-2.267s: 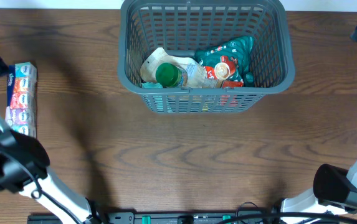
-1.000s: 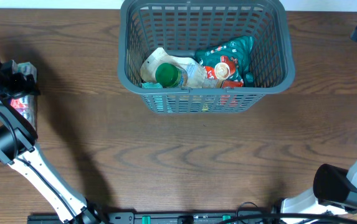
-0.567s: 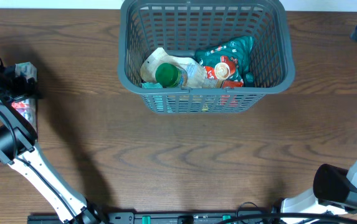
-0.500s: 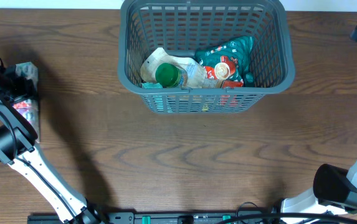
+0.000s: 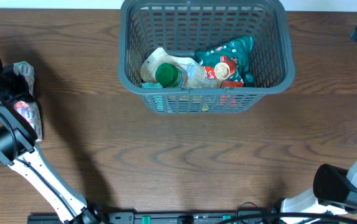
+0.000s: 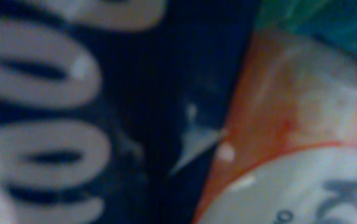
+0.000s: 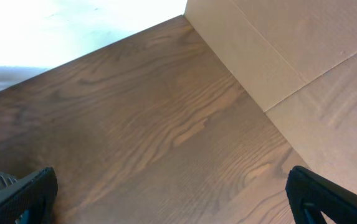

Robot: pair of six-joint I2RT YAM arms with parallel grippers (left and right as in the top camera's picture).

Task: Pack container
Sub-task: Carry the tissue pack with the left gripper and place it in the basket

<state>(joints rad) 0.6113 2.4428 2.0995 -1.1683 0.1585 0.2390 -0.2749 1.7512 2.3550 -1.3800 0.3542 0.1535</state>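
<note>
The container, a large grey lattice basket, stands at the back middle of the table. In it lie a green-capped bottle, a teal bag and a small red-rimmed cup. At the far left a colourful tissue pack lies on the wood, its wrapper pinched and crumpled. My left gripper is shut on the tissue pack, and the pack's printed wrapper fills the left wrist view as a blur. My right gripper is open over bare wood at the far right, holding nothing.
A cardboard wall rises beside the table's right edge. The dark arm bases sit at the front corners. Wooden tabletop stretches between the pack and the basket.
My left gripper has come down over the tissue pack and closed on it, crumpling the wrapper and pulling it narrower. The right arm and the basket have not moved.
</note>
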